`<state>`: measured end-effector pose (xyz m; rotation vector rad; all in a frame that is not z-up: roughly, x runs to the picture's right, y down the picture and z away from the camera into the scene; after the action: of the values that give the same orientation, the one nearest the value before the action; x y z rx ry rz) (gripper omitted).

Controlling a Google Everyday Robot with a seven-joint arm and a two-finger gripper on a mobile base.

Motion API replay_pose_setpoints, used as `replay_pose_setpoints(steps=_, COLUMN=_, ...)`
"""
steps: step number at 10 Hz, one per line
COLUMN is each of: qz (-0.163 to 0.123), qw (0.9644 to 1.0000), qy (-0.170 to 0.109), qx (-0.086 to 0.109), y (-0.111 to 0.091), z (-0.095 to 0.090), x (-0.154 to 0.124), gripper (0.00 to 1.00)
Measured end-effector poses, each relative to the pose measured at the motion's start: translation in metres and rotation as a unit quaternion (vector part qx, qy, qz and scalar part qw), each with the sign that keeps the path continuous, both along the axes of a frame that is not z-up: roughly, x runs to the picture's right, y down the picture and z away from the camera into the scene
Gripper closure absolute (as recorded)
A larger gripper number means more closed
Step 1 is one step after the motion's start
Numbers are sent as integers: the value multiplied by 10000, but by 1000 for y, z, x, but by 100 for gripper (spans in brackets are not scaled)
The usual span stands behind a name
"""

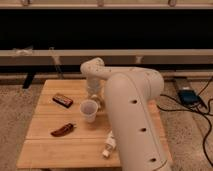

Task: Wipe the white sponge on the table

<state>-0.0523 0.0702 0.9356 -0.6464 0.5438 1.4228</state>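
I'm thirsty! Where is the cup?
In the camera view, the cup stands on the table, right of the dark bar, in front of the end effector.

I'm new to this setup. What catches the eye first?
The bulky white arm dominates, rising from the lower right and bending over so its shut gripper points down at the table behind the cup. Left of the cup in view lie a dark bar and a reddish-brown piece; a white tube lies near the front edge.
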Motion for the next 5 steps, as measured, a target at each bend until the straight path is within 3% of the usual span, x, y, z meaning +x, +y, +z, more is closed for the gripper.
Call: replay_pose_setpoints(steps=5, qz=426, qw=9977, qy=533, qx=1, y=-21, z=26, x=46, gripper=100)
